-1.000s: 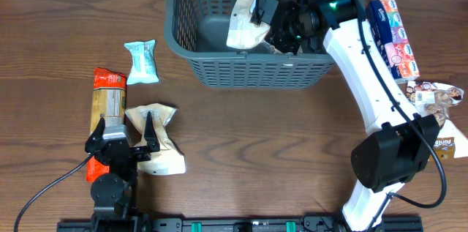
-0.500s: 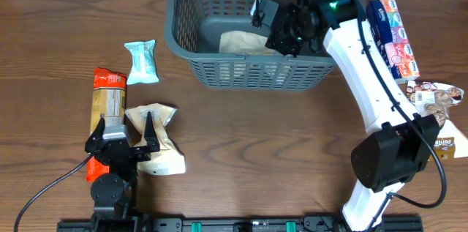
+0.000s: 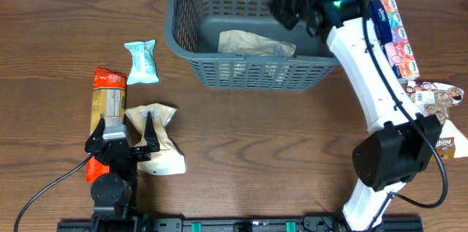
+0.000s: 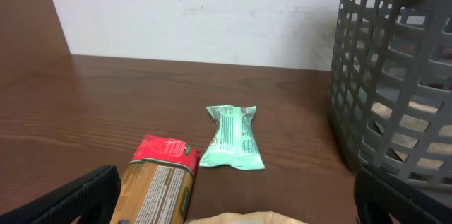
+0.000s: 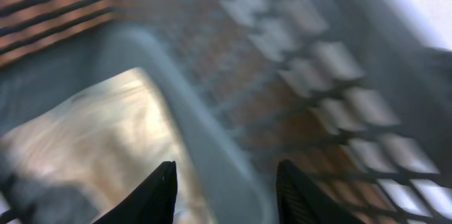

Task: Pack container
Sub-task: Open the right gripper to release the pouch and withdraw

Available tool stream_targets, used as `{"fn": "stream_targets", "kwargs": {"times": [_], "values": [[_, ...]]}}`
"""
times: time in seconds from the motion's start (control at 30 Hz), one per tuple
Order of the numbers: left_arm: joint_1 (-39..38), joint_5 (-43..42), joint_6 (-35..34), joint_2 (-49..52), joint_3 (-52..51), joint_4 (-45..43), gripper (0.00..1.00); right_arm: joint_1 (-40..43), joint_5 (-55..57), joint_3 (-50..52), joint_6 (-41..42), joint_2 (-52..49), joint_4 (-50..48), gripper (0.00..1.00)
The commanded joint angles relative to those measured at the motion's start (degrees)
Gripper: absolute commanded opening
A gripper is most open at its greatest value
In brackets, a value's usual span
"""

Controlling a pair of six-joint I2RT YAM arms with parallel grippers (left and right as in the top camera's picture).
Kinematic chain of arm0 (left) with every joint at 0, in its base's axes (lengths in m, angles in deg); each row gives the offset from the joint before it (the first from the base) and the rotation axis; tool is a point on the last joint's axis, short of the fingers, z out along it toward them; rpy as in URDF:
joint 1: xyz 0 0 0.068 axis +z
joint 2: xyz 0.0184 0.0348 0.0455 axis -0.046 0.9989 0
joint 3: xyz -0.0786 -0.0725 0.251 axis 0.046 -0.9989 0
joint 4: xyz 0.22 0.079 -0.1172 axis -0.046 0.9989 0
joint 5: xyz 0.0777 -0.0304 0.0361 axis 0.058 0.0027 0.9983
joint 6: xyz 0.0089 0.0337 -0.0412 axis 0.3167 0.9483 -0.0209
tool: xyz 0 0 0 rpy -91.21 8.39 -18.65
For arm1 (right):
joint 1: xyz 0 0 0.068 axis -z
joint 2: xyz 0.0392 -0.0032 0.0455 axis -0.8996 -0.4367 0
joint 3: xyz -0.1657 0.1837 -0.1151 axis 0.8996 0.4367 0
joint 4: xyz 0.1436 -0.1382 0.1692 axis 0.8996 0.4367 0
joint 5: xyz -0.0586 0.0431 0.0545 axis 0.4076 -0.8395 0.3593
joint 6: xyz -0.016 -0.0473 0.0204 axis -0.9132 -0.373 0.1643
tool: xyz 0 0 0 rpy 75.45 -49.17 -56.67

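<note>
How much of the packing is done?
One crumpled beige paper packet lies inside the large dark grey plastic basket. Nothing is in hand: the right gripper hangs open above it, the left gripper waits open. Left outside: a mint-green packet, an orange-red packet, a second beige packet, and colourful packs on the right.

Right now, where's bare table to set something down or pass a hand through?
Widest bare table: in front of the basket, between the tan bag and the right arm. Also bare left of the teal packet. Crowded: around the left hand, and the right edge by the blue box.
</note>
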Motion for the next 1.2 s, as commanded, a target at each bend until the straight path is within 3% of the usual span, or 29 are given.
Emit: {"fn": "stream_targets", "kwargs": {"times": [0.0, 0.23, 0.33, 0.57, 0.73, 0.97, 1.17], "values": [[-0.3, 0.7, 0.3, -0.5, -1.0, 1.6, 0.99, 2.1, 7.9, -3.3, 10.5, 1.6, -1.0, 0.41], [-0.3, 0.7, 0.3, -0.5, -1.0, 1.6, 0.99, 7.0, 11.7, -8.3, 24.5, 7.1, 2.2, 0.42], [-0.3, 0.7, 0.3, -0.5, -1.0, 1.6, 0.99, 9.3, 13.1, -8.3, 26.2, 10.8, 5.1, 0.42], [-0.3, 0.7, -1.0, -0.5, -1.0, 1.6, 0.99, 16.3, 14.0, -8.3, 29.5, 19.3, 26.2, 0.44], [-0.3, 0.7, -1.9, -0.5, -1.0, 1.7, 0.99, 22.3, 13.9, -8.3, 29.3, 21.0, 35.7, 0.48], [-0.3, 0.7, -1.9, -0.5, -1.0, 1.6, 0.99, 32.1, 5.2, -8.3, 24.7, 18.4, 33.1, 0.45], [-0.3, 0.7, -1.9, -0.5, -1.0, 1.4, 0.99, 36.9, 2.6, -8.3, 15.6, 12.5, 32.9, 0.46]]}}
